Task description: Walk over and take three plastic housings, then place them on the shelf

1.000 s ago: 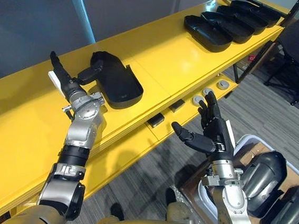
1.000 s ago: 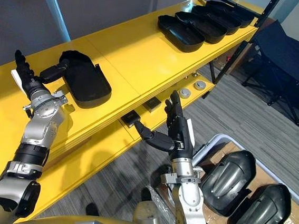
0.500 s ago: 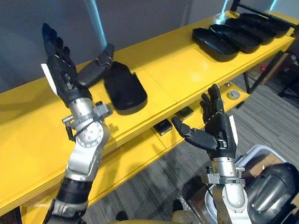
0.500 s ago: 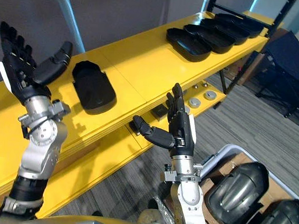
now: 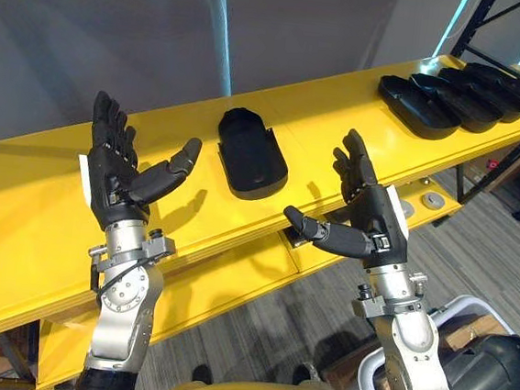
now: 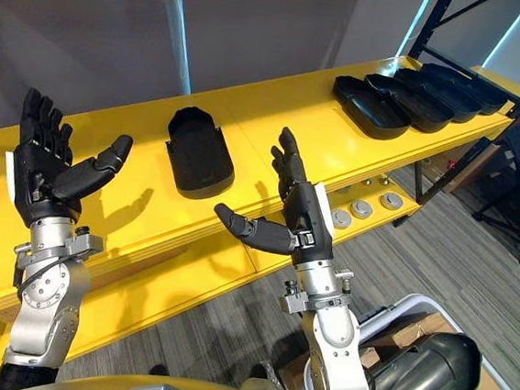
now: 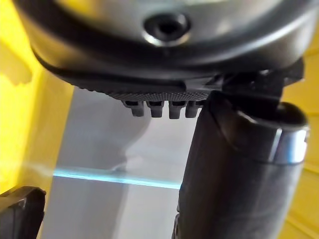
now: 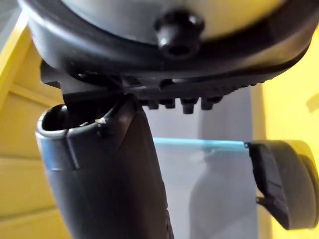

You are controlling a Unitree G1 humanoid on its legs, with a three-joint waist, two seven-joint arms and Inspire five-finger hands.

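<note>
A single black plastic housing (image 5: 250, 153) lies hollow side up on the yellow shelf (image 5: 341, 120), with nothing touching it. My left hand (image 5: 119, 177) is raised to the left of it, fingers straight and spread, palm empty. My right hand (image 5: 363, 223) is held up in front of the shelf edge, to the right of and nearer than the housing, also open and empty. The housing's edge (image 7: 17, 214) appears past the left thumb in the left wrist view, and as a dark end (image 8: 281, 181) in the right wrist view. Several more housings (image 5: 453, 98) lie in a row at the shelf's far right.
A white bin (image 6: 395, 323) on the floor at lower right holds more dark housings (image 6: 423, 372). A lower yellow ledge carries round metal parts (image 6: 362, 209). A black rack post (image 6: 444, 10) rises at the shelf's right end. A grey wall backs the shelf.
The camera has swung, shifting the whole scene. My left hand has come off the single housing and risen, open. The housing stays on the shelf. My right hand has lifted slightly.
</note>
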